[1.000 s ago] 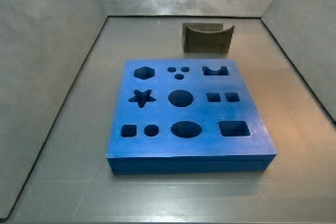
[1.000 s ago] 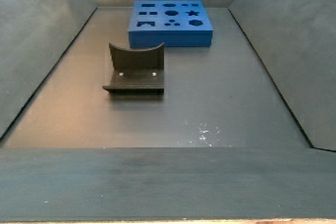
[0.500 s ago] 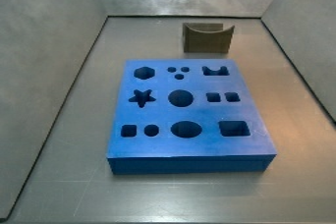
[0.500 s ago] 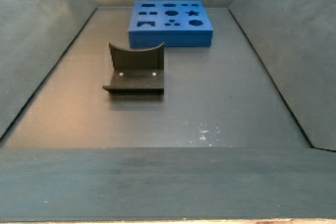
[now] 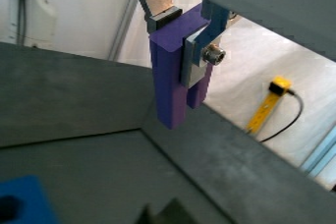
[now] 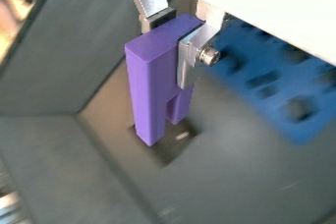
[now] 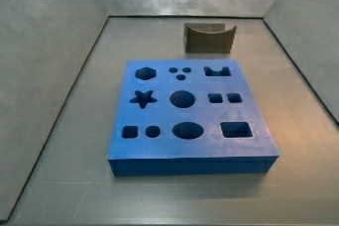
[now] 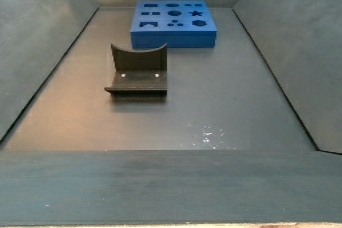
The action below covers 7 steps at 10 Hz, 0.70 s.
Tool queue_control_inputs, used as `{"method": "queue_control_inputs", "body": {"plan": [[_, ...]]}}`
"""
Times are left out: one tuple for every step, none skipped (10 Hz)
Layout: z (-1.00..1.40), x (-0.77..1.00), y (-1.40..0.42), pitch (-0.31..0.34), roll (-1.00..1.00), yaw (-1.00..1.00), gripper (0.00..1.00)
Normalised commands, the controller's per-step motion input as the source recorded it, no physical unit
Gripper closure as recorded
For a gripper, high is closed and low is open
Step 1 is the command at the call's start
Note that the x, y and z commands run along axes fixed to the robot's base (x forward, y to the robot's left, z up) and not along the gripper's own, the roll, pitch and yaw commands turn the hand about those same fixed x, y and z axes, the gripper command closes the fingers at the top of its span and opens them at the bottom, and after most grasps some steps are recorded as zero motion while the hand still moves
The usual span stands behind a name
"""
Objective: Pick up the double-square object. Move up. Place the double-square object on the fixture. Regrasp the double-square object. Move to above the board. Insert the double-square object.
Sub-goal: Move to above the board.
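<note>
Both wrist views show the gripper clamped on the double-square object, which hangs upright between the silver fingers, high above the floor. No writing is legible anywhere. Neither side view catches gripper or piece. On the floor, the board and the fixture sit well apart, with nothing between them.

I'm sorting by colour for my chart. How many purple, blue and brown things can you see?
Purple: 1, the double-square object, held in the claw up above the floor
Blue: 1, the board
Brown: 1, the fixture
Total: 3
</note>
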Motion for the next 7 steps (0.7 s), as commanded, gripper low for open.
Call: {"method": "queue_control_inputs", "body": {"plan": [[0.13,-0.91,-1.00,-0.131,-1.00,-0.15,1.00],[0.10,-0.75,-0.79,-0.123,-1.00,-0.16,1.00],[0.06,-0.44,-0.40,-0.118,-1.00,-0.17,1.00],[0.03,-0.31,-0.25,-0.110,-1.00,-0.17,1.00],[0.02,-0.15,-0.09,-0.090,-1.00,-0.17,1.00],[0.01,-0.12,-0.06,-0.090,-1.00,-0.17,1.00],[0.00,-0.09,-0.01,-0.088,-1.00,-0.16,1.00]]}}
